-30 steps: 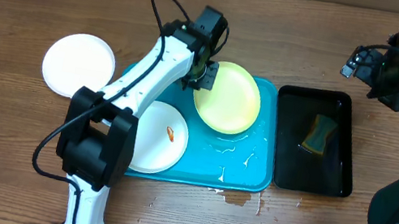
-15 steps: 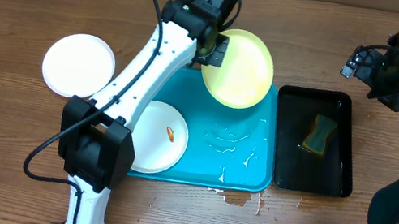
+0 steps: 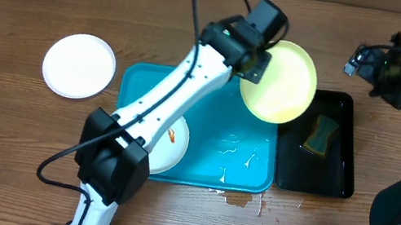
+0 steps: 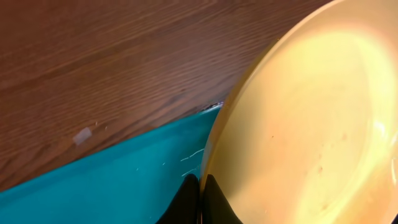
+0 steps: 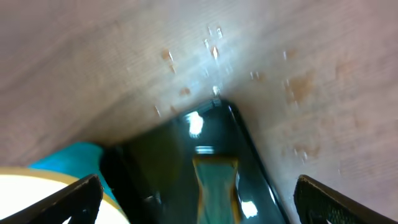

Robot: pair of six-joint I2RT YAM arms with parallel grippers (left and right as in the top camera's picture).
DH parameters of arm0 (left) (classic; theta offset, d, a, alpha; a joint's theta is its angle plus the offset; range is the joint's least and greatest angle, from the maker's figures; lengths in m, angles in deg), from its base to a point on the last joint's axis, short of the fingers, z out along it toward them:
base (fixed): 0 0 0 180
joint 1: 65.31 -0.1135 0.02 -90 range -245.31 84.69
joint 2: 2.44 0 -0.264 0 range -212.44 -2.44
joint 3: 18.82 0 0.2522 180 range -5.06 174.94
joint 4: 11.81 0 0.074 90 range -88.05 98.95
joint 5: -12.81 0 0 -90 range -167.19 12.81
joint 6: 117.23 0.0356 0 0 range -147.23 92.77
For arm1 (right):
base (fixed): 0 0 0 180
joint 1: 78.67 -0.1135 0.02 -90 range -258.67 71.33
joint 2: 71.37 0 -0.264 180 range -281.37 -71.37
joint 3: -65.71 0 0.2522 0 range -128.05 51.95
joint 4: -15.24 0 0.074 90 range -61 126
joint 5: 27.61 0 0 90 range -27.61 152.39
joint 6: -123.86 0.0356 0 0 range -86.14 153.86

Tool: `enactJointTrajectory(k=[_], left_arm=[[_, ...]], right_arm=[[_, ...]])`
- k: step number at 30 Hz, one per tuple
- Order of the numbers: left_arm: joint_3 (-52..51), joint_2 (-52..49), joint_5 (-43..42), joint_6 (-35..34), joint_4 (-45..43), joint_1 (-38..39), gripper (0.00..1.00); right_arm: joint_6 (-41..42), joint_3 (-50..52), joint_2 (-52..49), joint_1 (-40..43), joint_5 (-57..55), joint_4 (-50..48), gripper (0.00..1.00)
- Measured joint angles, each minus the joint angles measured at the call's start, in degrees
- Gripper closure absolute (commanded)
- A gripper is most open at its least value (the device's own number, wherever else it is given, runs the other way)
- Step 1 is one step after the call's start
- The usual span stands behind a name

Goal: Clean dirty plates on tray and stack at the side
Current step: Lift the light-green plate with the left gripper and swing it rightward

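My left gripper [image 3: 252,65] is shut on the rim of the pale yellow-green plate [image 3: 280,82] and holds it above the right end of the turquoise tray [image 3: 147,87], its edge over the black tray. In the left wrist view the fingers [image 4: 189,202] pinch the plate's rim [image 4: 298,124]. A white plate with an orange smear [image 3: 166,144] lies at the tray's front left, partly under my left arm. Another white plate [image 3: 79,65] sits on the table left of the tray. My right gripper [image 5: 199,199] is open and empty, high over the black tray's far end.
A black tray [image 3: 318,141] of water right of the turquoise tray holds a green and yellow sponge [image 3: 317,134]; both show in the right wrist view [image 5: 214,186]. Water drops lie on the turquoise tray's right half and on the table at its front edge [image 3: 239,198].
My left gripper has lifted the yellow-green plate off the tray and carried it right, toward the black tray. The right arm has not moved.
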Motion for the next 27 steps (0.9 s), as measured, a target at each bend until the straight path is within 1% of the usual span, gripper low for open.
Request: enactJointTrajectory(k=[9,11,15,19,22,27], left_arm=[[0.0,0.0,5.31,0.0,-1.27,5.68,0.96],[0.0,0.0,6.05,0.04,-1.73,6.64,0.96],[0.0,0.0,9.35,0.48,-2.62,8.41,0.96],[0.0,0.0,14.69,1.95,-2.8,10.82,0.96],[0.0,0.0,19.19,3.17,-2.84,13.07,0.96],[0.0,0.0,27.96,4.96,-3.52,18.34,0.96]], right_arm=[[0.02,0.0,0.0,0.87,0.17,-3.19,0.0],[0.04,0.0,0.0,2.36,0.46,-3.82,0.0],[0.11,0.0,0.0,8.15,1.07,-4.0,0.0],[0.24,0.0,0.0,14.45,1.53,-4.0,0.0],[0.26,0.0,0.0,17.62,1.55,-4.02,0.0],[0.26,0.0,0.0,19.69,1.57,-4.04,0.0]])
